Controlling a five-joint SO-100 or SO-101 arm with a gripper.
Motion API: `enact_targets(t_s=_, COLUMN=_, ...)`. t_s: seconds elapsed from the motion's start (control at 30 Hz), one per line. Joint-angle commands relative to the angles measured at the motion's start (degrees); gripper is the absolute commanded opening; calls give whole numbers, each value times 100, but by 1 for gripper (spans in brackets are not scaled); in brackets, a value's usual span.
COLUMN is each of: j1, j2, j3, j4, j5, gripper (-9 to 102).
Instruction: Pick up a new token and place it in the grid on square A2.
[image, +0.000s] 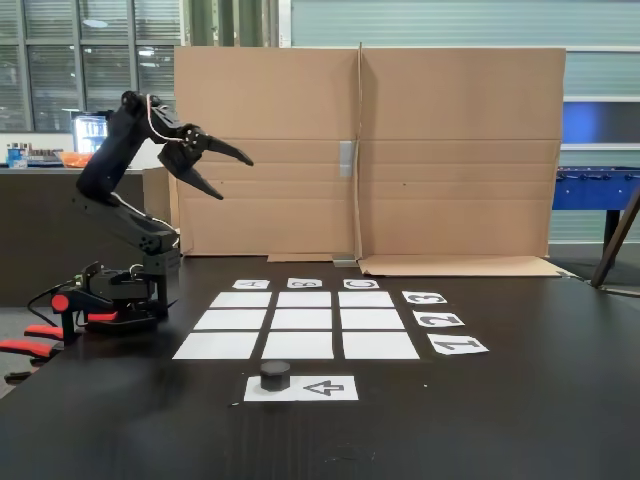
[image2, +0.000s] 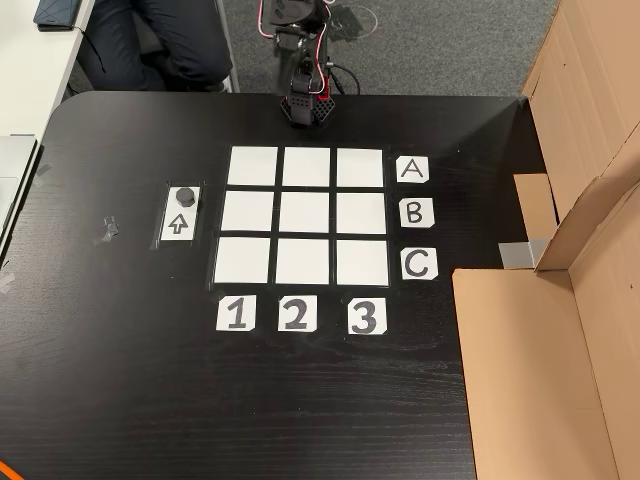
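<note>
Raised high above the black tabletop, the black two-finger gripper of the small black robot arm hangs with its jaws spread apart and nothing between them. In the fixed view it sits up and to the left of the grid of nine blank white paper rectangles, in front of the brown cardboard wall.

The small black round puck token rests flat on the single white sheet printed with a black arrow, just in front of the grid's near edge in the fixed view. In the other view the same token lies on the sheet's upper end, to the left of the grid and apart from it.

Square A2, the middle rectangle of the grid's top row in the other view, lies bare, in line with label A and label 2.
</note>
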Motion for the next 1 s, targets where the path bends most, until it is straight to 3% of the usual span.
enact_targets(t_s=0.0, j1=466, j2=-475, j3=-536, j4=-35, j5=-62, gripper=34)
enact_targets(t_s=0.3, j1=1222, j2=-1811, j3=-1266, j4=-35, j5=-246, gripper=34)
enact_targets(t_s=0.97, j1=1811, j2=-5282, j3=-2663, j4=-97, j5=-1310, gripper=34)
